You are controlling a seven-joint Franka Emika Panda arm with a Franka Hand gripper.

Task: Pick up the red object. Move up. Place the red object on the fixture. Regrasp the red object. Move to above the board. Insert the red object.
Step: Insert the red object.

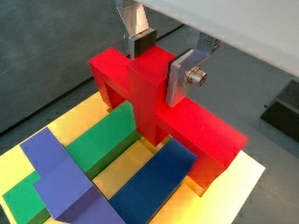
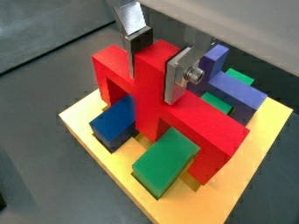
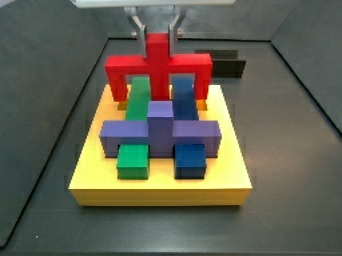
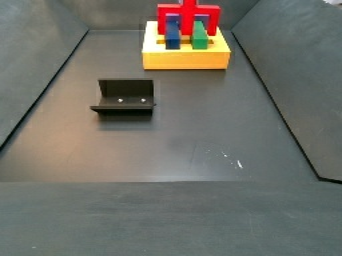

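The red object (image 1: pixel 201 131) is held just above the yellow board (image 1: pixel 239 197), legs down and centre stub up, straddling a green block (image 1: pixel 103 138) and a blue block (image 1: pixel 158 179). It shows in both wrist views (image 2: pixel 208 129) and both side views (image 3: pixel 158 68) (image 4: pixel 189 17). My gripper (image 1: pixel 162 63) is above the board, with its silver fingers (image 1: pixel 184 77) closed on either side of the upright stub, also in a wrist view (image 2: pixel 158 63). The fixture (image 4: pixel 123 97) sits alone on the dark floor, well away from the board (image 4: pixel 187 60).
A purple cross-shaped block (image 3: pixel 160 130) lies on the board (image 3: pixel 160 185) in front of the red object, with the green block (image 3: pixel 132 160) and the blue block (image 3: pixel 190 160) running under it. Dark walls enclose the floor (image 4: pixel 174 150).
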